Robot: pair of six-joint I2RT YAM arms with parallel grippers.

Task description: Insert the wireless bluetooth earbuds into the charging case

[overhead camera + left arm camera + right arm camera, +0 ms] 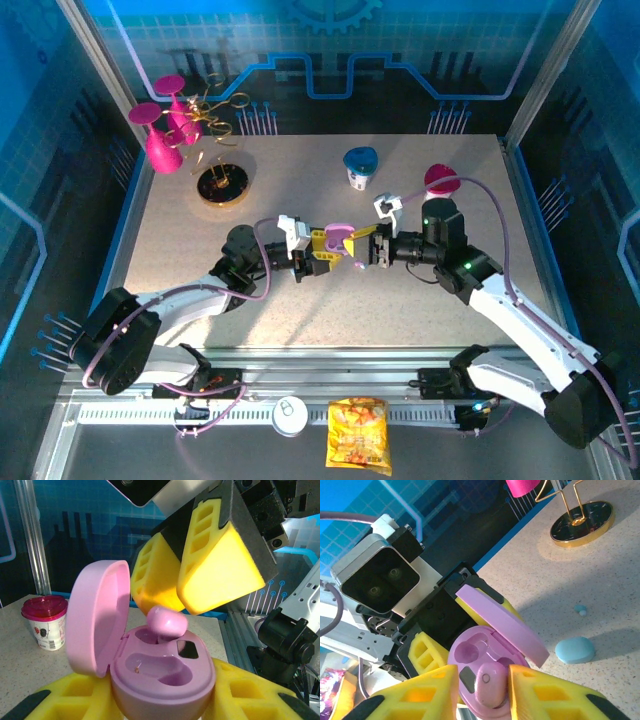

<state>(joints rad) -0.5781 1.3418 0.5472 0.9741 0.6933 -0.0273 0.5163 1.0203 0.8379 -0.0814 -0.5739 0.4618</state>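
Observation:
My left gripper is shut on the lilac charging case, holding it upright with its lid swung open. The near slot is bare. My right gripper comes in from the right, opening around the lilac earbud, which rests tilted in the mouth of the far slot, partly out. In the right wrist view the earbud sits between my yellow fingers over the case. A pale blue pill-shaped case lies on the table, with a tiny pale blue bud just beyond it.
A gold wire stand and pink glasses stand at the back left. A blue-lidded cup and a pink-lidded cup sit at the back right. A snack bag and a can lie by the near rail.

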